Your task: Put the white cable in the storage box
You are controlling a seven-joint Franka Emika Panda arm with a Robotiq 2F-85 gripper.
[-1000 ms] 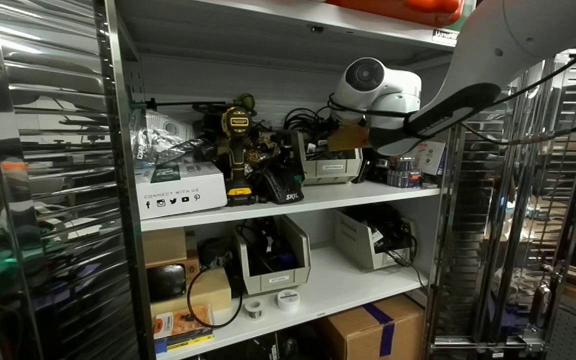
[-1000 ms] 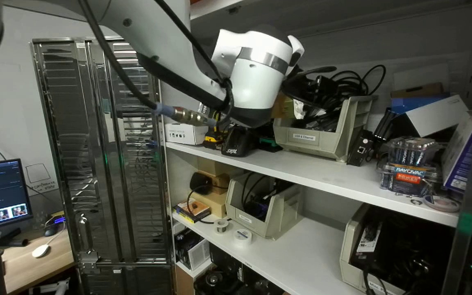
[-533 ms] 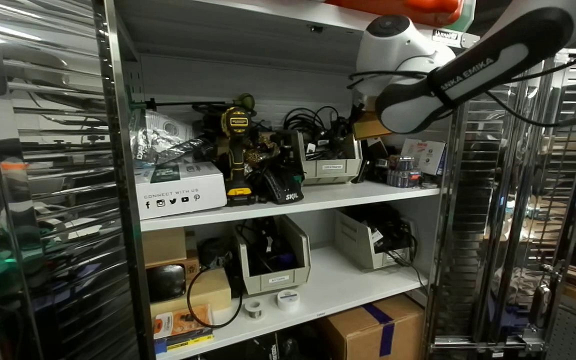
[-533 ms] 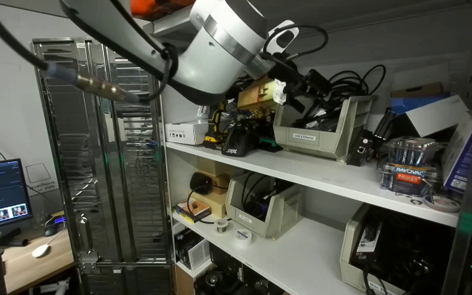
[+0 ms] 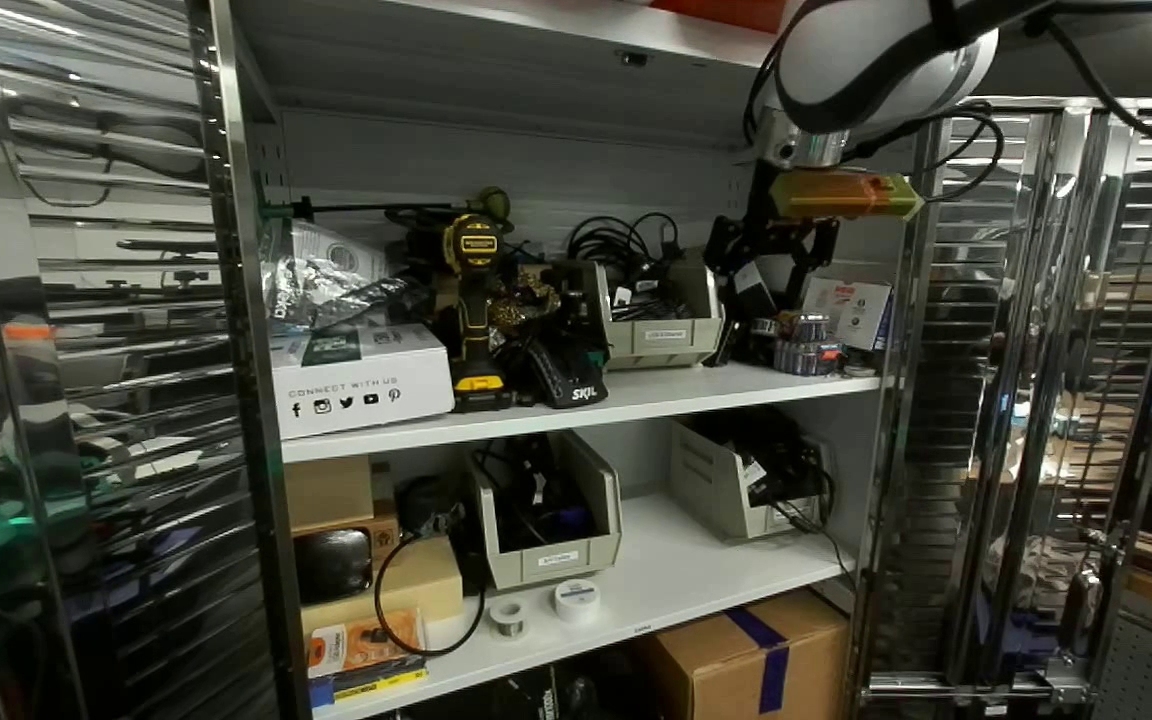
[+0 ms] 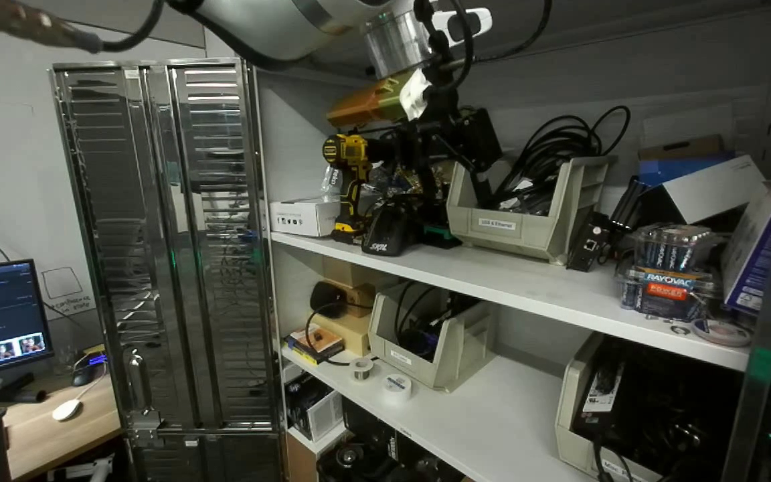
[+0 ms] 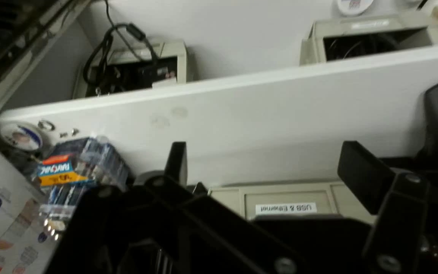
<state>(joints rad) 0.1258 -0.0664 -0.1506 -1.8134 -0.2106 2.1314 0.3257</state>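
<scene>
I cannot pick out a white cable in any view. A grey-beige storage bin labelled "USB & Ethernet" [image 5: 664, 350] stands on the upper shelf with black cables in it; it also shows in an exterior view [image 6: 519, 234] and upside down in the wrist view [image 7: 287, 196]. My gripper [image 5: 772, 262] hangs pointing down above the upper shelf, near this bin; in an exterior view the gripper [image 6: 458, 175] covers part of the bin's opening. In the wrist view its fingers [image 7: 266, 163] are wide apart, with nothing between them.
Two more bins with black cables stand on the lower shelf [image 5: 553, 565] [image 5: 786, 520]. A yellow drill [image 5: 476, 300] and white box [image 5: 366, 385] stand left of the labelled bin, battery packs [image 5: 808, 352] to its right. Solder [image 5: 508, 620] and a white roll [image 5: 577, 600] lie below.
The arm has risen and drawn back. The gripper, earlier largely hidden behind the wrist, has swung to point downward. The shelf objects look unmoved.
</scene>
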